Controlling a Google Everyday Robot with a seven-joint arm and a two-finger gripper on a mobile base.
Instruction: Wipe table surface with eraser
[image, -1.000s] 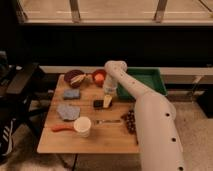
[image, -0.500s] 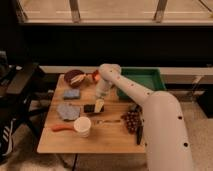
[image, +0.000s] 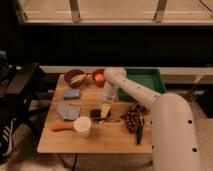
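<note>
We read this as a lab or office test area: wooden table surface (image: 115, 142) staged with props (bowl, cup), gripper (image: 104, 111) at centre, glazed partition at 12 o'clock.

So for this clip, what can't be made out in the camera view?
- Gripper: low over the table surface near its middle, above the eraser; contact with it is unclear.
- Eraser: its right part is covered by the gripper.
- Green tray: the arm crosses its left side, hiding what lies there.
- Dark tool at the table's right edge: too small and dim to identify.
</note>
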